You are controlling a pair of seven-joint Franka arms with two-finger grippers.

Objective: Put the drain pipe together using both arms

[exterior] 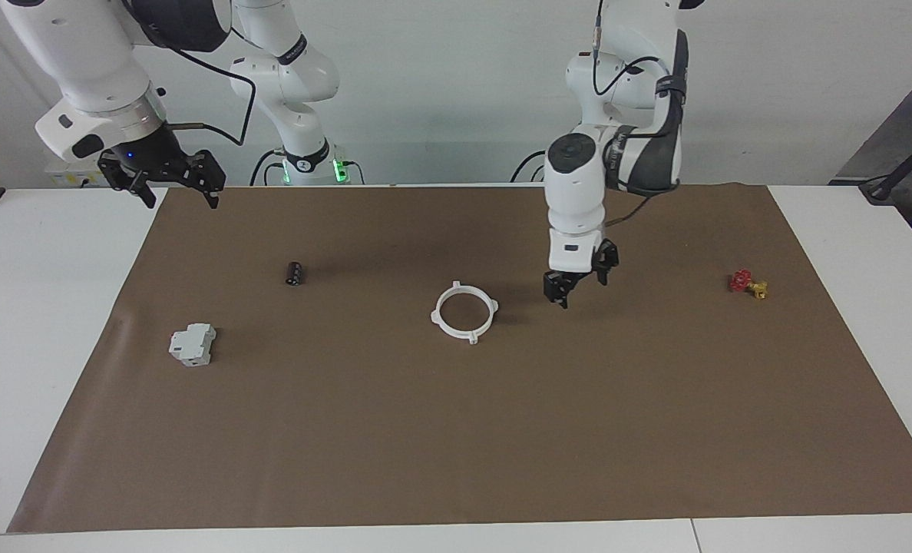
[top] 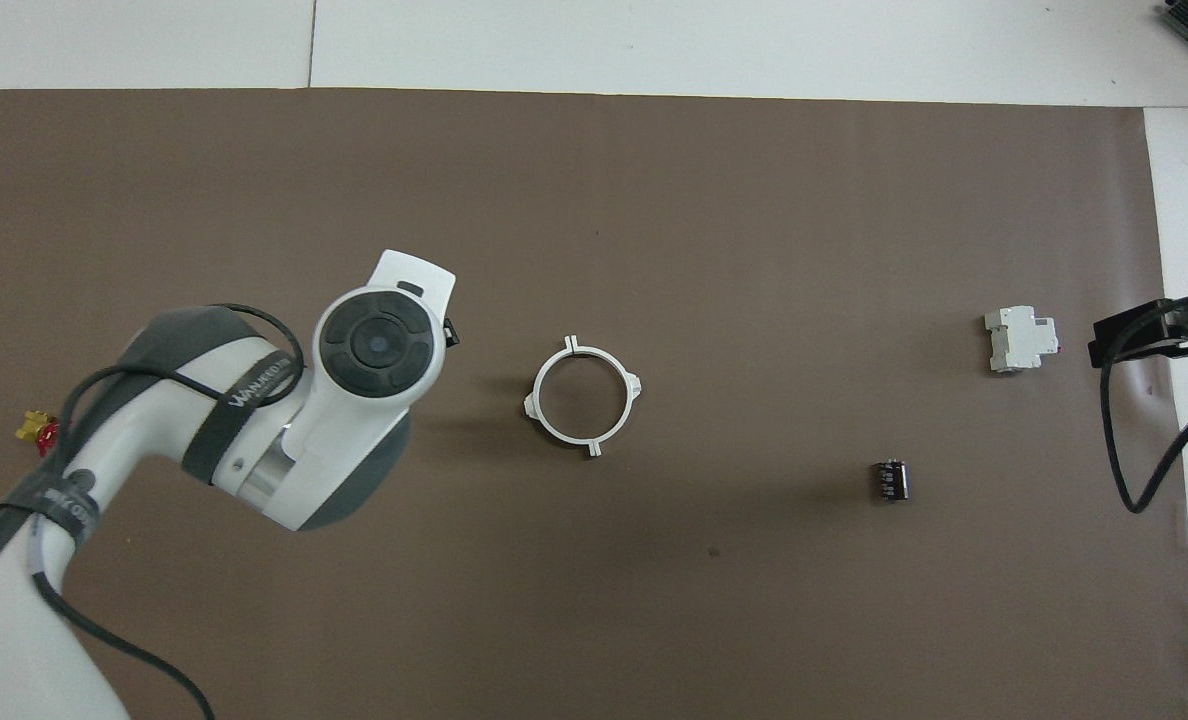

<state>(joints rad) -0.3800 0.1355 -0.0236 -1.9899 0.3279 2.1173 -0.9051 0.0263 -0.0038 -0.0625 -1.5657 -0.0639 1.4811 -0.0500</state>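
The drain pipe (exterior: 436,316) lies flat in the middle of the brown mat as a closed white ring with four small tabs, and it shows whole from above as the drain pipe (top: 532,405). My left gripper (exterior: 581,286) hangs open and empty well above the mat. It is beside the ring, toward the left arm's end of the table, and does not touch it. In the overhead view the left arm's wrist (top: 379,345) hides that gripper. My right gripper (exterior: 182,201) waits open and empty, raised over the mat's corner by the right arm's base. It also shows at the overhead view's edge as the right gripper (top: 1134,335).
A grey-white boxy block (exterior: 192,344) (top: 1021,339) and a small black cylinder (exterior: 295,273) (top: 890,479) lie toward the right arm's end. A small red and yellow part (exterior: 748,283) (top: 39,430) lies toward the left arm's end. The brown mat (exterior: 456,430) covers most of the table.
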